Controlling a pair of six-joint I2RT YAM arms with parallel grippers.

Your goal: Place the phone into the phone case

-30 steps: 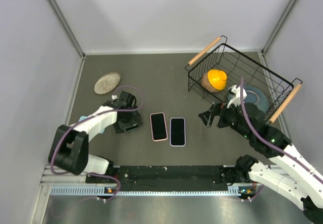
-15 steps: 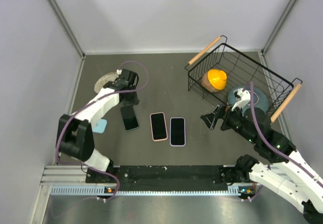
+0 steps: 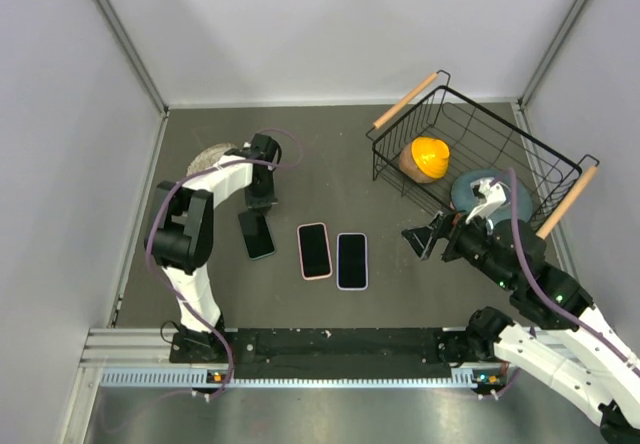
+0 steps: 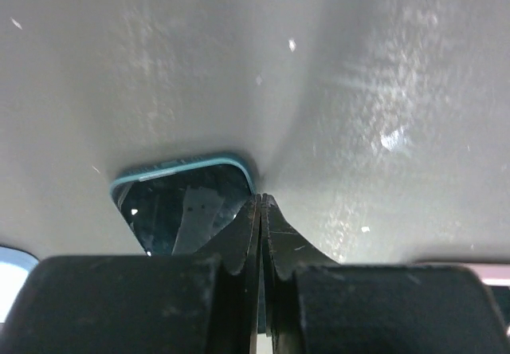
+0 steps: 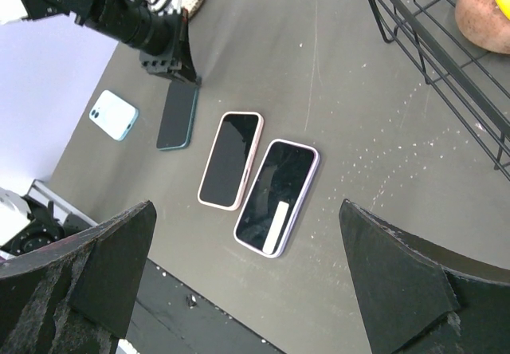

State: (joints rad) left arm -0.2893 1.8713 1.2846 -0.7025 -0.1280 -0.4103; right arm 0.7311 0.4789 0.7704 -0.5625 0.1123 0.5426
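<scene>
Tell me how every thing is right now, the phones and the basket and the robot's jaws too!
teal phone: flat, screen up, nothing holding it.
pink phone: flat, screen up.
lilac phone: flat, screen up.
light blue case: flat, back up, lying alone.
wire basket: upright, orange thing inside.
left arm: jaws shut, empty.
right arm: jaws open, empty.

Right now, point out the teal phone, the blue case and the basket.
Teal phone [image 3: 258, 235]: top view, middle of its screen.
Blue case [image 5: 114, 115]: right wrist view, its middle.
Basket [image 3: 406, 100]: top view, its left wooden handle.
</scene>
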